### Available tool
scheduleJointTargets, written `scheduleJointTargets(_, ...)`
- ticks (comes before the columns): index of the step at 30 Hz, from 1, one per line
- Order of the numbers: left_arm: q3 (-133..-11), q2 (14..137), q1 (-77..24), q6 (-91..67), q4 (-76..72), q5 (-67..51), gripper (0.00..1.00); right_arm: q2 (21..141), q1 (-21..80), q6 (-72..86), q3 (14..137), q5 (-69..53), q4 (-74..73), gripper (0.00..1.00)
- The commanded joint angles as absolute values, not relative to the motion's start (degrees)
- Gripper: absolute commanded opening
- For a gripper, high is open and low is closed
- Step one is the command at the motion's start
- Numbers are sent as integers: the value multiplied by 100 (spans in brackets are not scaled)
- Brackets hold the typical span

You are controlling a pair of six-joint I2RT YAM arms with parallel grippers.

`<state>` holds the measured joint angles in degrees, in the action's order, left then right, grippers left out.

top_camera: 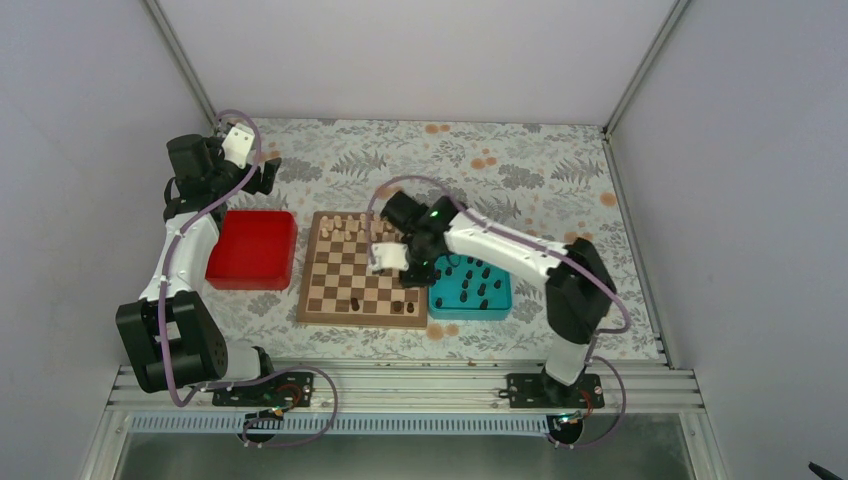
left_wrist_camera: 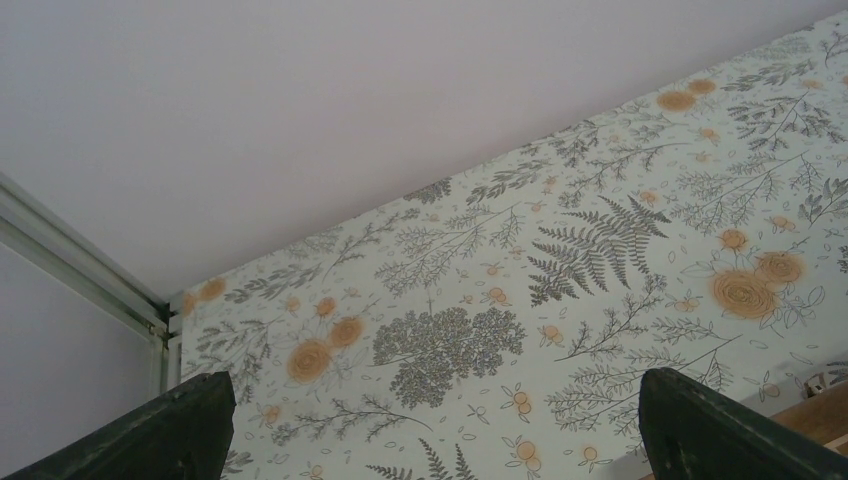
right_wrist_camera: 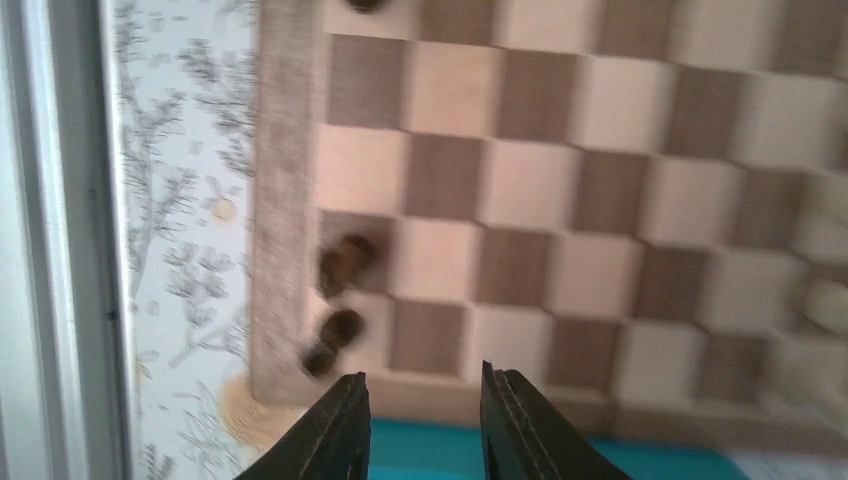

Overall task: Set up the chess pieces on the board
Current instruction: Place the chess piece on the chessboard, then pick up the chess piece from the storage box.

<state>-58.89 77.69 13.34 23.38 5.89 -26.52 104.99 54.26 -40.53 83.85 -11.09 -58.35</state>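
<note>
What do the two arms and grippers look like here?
The left arm and right arm have white links, bulky black joints and a looping purple cable. A green light glows near the right wrist. The fingers are dark and tapered.

We see a table [top_camera: 520,170] covered in a pale fern-and-flower print, and directly on it, from left to right, lie a red tray [top_camera: 252,250], the checkered wooden board [top_camera: 350,265] just beside it, and a teal tray [top_camera: 503,305] close against the board's right edge.
</note>
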Motion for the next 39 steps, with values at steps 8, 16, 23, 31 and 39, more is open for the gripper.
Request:
scheduleJointTargets(8,-5913,7879,1362,2249,404,-2790,100,9580,3316,-4340,7653,-646,-5796,31)
scheduleJointTargets(16,-5855,7885,1358,2219,339,-2812,100,9107,2706,-4323,6737,-307,-5561,30)
scheduleJointTargets(23,-5862,7852,1362,2197,343,-2818,100,9162,2450,-4337,6292,-167,-5257,29)
scheduleJointTargets(31,-5875,7832,1362,2183,372,-2823,100,9261,2364,-4389,6233,-333,-5161,27)
scheduleJointTargets(39,-5915,7872,1362,2202,396,-2865,100,9328,2356,-4383,6159,-578,-5194,25)
